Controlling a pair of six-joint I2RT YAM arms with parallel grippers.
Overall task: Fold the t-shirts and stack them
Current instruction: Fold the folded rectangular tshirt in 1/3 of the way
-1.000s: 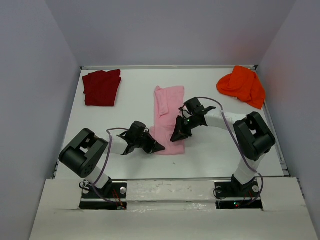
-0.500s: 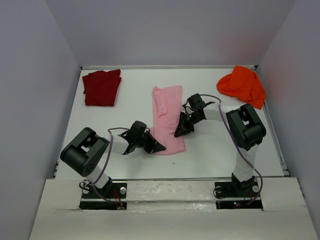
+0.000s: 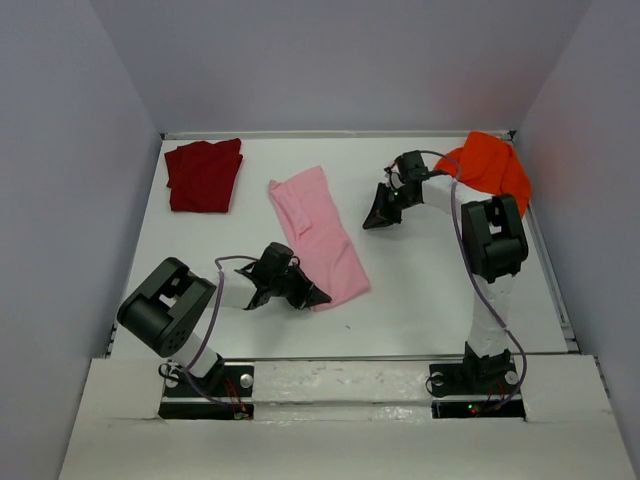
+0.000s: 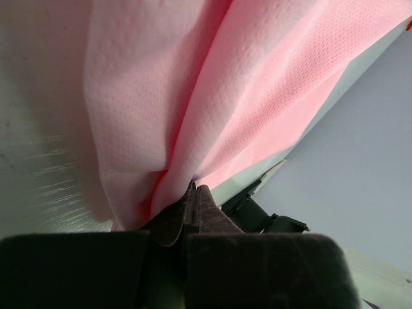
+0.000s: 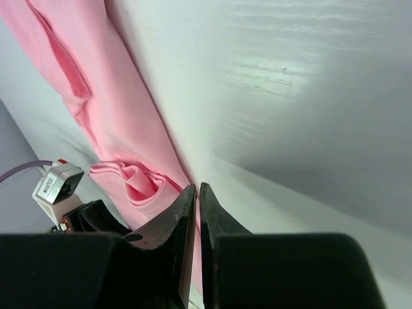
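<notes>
Pinching the near end of the pink t-shirt, mid-tabletop, are the left fingers. Right fingers, pressed together and empty, have withdrawn toward the far-right corner. 3 t-shirts counted: dark red t-shirt at far-left corner, orange t-shirt at far-right. Pink's far end has swung left; near-right side open.

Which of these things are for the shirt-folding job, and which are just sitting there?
For the job:
pink t-shirt, pinched by the left claw
dark red t-shirt, folded, far left corner
orange t-shirt, bunched up, far right corner
right claw, holding nothing

Just there:
white table
grey walls
</notes>
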